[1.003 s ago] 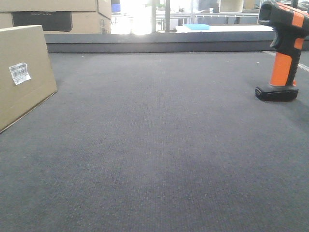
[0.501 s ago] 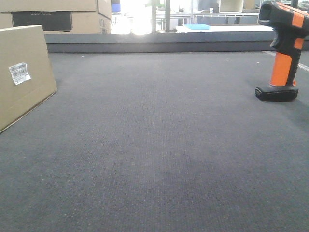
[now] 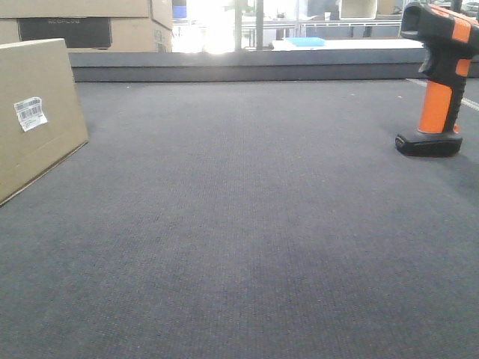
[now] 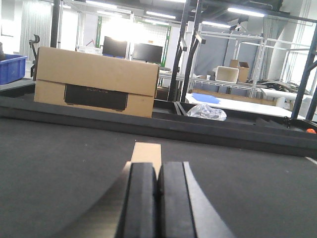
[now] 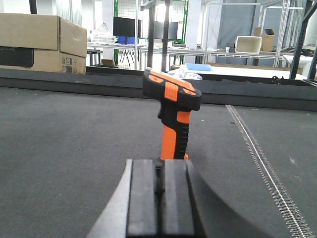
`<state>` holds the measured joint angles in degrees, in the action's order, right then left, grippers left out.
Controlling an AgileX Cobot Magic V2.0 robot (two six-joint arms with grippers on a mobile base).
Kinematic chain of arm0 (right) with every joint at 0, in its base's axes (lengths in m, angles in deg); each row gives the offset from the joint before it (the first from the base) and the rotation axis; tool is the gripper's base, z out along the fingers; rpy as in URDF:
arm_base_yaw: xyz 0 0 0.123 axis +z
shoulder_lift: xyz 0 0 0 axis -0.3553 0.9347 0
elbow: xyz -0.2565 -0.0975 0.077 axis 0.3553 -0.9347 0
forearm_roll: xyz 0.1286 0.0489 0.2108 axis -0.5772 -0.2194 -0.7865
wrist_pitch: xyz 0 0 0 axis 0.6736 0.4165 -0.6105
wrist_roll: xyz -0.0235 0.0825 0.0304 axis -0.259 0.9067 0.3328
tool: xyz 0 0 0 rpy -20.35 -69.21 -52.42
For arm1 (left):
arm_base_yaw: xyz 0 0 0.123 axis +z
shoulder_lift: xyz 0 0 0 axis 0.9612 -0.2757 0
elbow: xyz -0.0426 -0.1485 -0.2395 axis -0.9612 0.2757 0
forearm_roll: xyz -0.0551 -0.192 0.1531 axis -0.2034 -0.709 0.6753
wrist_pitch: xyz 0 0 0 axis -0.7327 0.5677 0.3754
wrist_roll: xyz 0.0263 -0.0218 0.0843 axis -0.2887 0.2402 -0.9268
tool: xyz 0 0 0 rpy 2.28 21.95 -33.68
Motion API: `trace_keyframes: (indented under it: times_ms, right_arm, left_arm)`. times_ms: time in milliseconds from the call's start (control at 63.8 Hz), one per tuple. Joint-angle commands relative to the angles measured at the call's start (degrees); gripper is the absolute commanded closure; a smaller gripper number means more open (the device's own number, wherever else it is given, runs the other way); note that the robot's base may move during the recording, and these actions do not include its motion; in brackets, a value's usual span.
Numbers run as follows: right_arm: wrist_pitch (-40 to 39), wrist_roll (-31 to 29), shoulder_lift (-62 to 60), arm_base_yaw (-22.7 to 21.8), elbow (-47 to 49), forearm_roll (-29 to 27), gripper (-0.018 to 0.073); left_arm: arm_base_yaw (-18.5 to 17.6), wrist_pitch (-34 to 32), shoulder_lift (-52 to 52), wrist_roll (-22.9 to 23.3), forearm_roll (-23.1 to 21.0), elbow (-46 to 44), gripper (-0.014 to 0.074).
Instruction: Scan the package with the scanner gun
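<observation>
A dark grey counter [image 3: 247, 224] fills most of the front view. Beyond its far edge sit stacked cartons [image 4: 96, 82] with a dark printed panel. At the counter's left edge stands the box [image 3: 34, 112], tilted back a little, a small white barcode label [image 3: 30, 113] on the face toward the camera. Well apart from it, at the right edge, the scanner [image 3: 440, 78] stands upright on its flat black foot. The left tool [image 4: 157, 198] has its pads pressed together, empty, with the box's narrow edge just beyond. The right tool [image 5: 159, 198] is likewise drawn narrow, empty, facing the scanner.
</observation>
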<state>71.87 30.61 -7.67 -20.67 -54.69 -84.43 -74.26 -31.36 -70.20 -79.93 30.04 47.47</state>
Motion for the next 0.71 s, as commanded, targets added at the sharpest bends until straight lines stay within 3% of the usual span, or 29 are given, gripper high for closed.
trace_keyframes:
  times_ms: [0, 204, 392, 689]
  right_arm:
    - [-0.9, -0.3, -0.2, -0.2, -0.1, 0.3, 0.0727]
    - [-0.9, -0.3, -0.2, -0.2, -0.1, 0.3, 0.0727]
    - [-0.9, -0.3, -0.2, -0.2, -0.1, 0.3, 0.0727]
    - [-0.9, -0.3, -0.2, -0.2, -0.1, 0.3, 0.0727]
  left_arm:
    - [-0.6, -1.3, 0.5, 0.3, 0.0, 2.9, 0.0707]
    - [-4.0, -12.7, 4.1, -2.0, 4.4, 14.4, 0.0707]
    - [-3.3, -12.4, 5.2, -4.2, 4.2, 20.0, 0.0707]
    - [0.0, -9.6, 5.2, -4.2, 2.8, 20.1, 0.0707]
